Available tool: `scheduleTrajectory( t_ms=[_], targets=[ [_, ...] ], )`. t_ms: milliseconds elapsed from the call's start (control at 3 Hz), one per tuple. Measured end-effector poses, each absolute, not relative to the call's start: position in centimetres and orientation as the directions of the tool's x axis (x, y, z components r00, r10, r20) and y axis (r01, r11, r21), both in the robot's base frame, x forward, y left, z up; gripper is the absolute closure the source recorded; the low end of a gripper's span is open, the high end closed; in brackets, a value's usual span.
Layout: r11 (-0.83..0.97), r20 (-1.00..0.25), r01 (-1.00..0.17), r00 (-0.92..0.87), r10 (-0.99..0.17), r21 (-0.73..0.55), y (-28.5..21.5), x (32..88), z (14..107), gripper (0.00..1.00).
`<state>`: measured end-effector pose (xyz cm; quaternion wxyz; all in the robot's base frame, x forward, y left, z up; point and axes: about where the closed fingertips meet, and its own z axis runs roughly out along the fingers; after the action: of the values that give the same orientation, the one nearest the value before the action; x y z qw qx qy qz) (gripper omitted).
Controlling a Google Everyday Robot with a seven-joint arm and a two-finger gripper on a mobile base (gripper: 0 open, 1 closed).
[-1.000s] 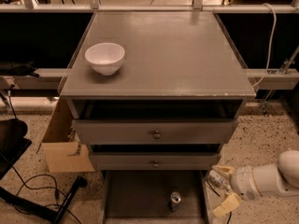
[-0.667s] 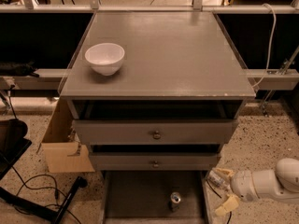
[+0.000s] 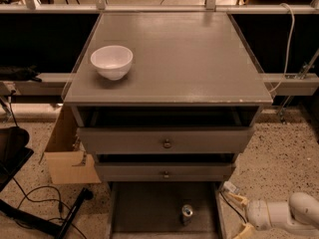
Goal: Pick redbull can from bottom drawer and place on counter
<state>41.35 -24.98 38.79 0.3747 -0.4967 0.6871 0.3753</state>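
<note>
The redbull can stands upright on the dark floor of the open bottom drawer, near its front right. Its silver top faces up. My gripper is low at the right, just outside the drawer's right wall, with its pale fingers spread apart and nothing between them. It is to the right of the can and not touching it. The counter is the flat grey top of the cabinet above.
A white bowl sits on the counter's left side. Two grey drawers with round knobs sit above the bottom drawer. A cardboard box and black cables lie on the speckled floor at the left.
My arm and gripper have dropped almost straight down. The can, bowl and drawers have not moved.
</note>
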Motion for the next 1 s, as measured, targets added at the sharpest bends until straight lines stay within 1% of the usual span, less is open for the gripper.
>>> scheduleTrajectory(
  t_ms=[333,1000],
  targets=[
    [0.213,-0.923,-0.964,-0.221,-0.314,0.158,-24.4,39.7,34.0,0.00],
    [0.190,-0.925,-0.965,-0.232,-0.301,0.180,-23.0,39.8,32.6,0.00]
  ],
)
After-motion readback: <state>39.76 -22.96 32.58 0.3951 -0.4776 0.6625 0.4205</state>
